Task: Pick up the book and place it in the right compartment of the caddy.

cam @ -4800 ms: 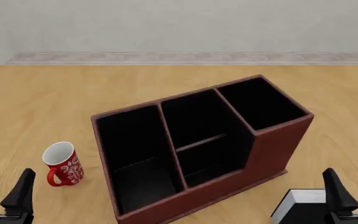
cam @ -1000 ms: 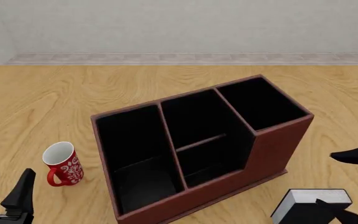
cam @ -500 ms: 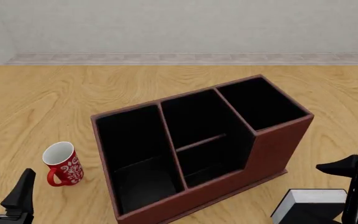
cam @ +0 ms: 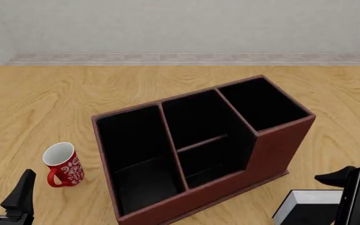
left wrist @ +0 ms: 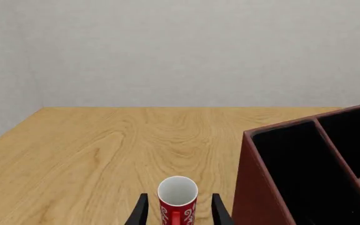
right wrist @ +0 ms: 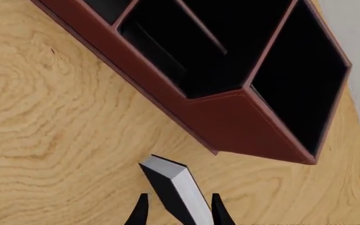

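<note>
The book (cam: 310, 198), black-covered with white page edges, lies on the table at the near right, in front of the caddy's right end. My right gripper (cam: 344, 200) hangs over it, pointing down. In the right wrist view the book (right wrist: 175, 191) runs between the two spread fingertips (right wrist: 141, 212), and the right gripper (right wrist: 178, 213) is open. The reddish-brown caddy (cam: 273, 150) stands mid-table, its right compartment (cam: 264, 103) holding nothing. The tall end section is the right compartment (right wrist: 302, 79) in the right wrist view. My left gripper (cam: 5, 185) stays open at the near left.
A red-and-white mug (cam: 62, 164) stands left of the caddy, just ahead of the left gripper (left wrist: 178, 216), where the mug (left wrist: 177, 199) sits in line with the open fingers. The caddy's tall wall (right wrist: 236, 117) rises close beyond the book.
My right arm has tipped downward and sunk lower over the book during the last second. The book, mug, caddy and left arm have stayed put.
</note>
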Robot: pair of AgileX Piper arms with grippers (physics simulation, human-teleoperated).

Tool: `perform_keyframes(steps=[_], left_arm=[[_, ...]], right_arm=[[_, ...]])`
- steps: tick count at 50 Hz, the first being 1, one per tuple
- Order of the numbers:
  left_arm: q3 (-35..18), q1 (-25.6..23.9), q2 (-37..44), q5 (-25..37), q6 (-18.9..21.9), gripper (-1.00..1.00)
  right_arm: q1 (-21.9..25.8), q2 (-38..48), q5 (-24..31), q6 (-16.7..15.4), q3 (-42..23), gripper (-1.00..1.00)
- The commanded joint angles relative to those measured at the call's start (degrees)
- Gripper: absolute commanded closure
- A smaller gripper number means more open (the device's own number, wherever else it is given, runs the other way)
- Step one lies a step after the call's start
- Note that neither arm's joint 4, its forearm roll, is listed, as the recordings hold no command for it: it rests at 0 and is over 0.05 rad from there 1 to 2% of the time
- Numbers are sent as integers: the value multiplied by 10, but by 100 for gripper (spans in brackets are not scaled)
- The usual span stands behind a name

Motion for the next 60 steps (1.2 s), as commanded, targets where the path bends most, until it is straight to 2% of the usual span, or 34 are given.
perform_keyframes(steps=[1, 25, 45, 53, 60], left_arm=[[0, 0, 0, 0, 0, -100], [0, 0, 0, 0, 0, -100], [0, 0, 0, 0, 0, -100], [0, 0, 0, 0, 0, -100], [0, 0, 0, 0, 0, -100]], right_arm=[[-6, 3, -9, 3, 16, -100], [-29, 26, -32, -3, 23, -100], [-17, 50, -51, 5, 41, -100], [-50, 77, -66, -18, 30, -100], [-70, 94, -80, -25, 38, -100]])
